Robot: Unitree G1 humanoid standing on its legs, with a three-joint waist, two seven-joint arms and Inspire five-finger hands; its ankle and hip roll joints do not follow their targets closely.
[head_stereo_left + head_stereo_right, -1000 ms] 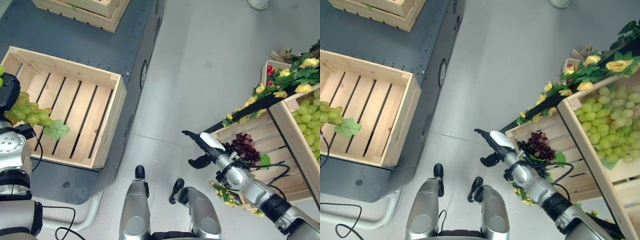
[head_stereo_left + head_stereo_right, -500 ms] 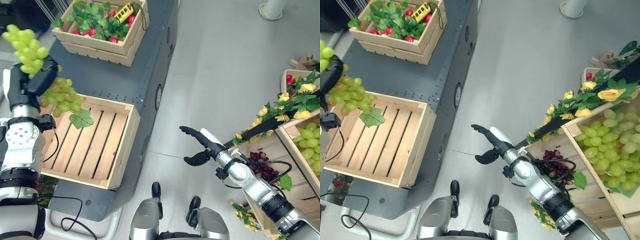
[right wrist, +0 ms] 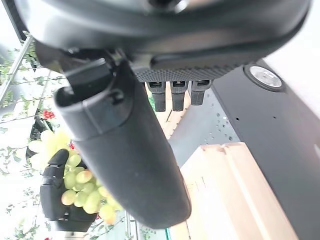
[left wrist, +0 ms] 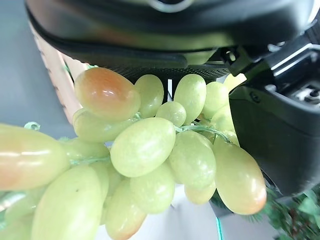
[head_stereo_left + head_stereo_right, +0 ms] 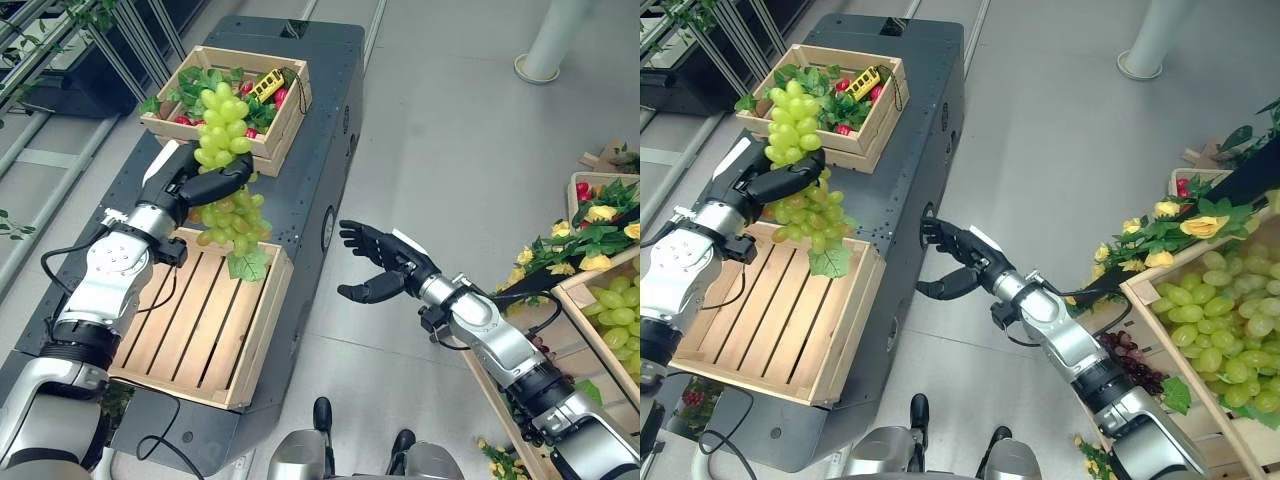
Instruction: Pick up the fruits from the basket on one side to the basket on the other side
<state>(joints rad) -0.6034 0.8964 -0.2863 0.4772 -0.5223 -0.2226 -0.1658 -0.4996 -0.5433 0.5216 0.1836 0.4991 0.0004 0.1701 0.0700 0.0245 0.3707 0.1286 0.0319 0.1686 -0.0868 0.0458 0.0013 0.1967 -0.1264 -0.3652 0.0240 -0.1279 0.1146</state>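
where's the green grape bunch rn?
The green grape bunch is in the left hand, held up over the far end of the empty slatted crate on the robot's left.

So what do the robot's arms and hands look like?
Both arms are silver-grey metal tubes with rounded joints and black bands between the sections. The left hand and the right hand are dark, nearly black, with jointed fingers like a person's. The back of the right hand has a white cover. Thin black cables loop along each forearm near the wrist.

Green grapes (image 5: 224,150) in left hand (image 5: 190,180)
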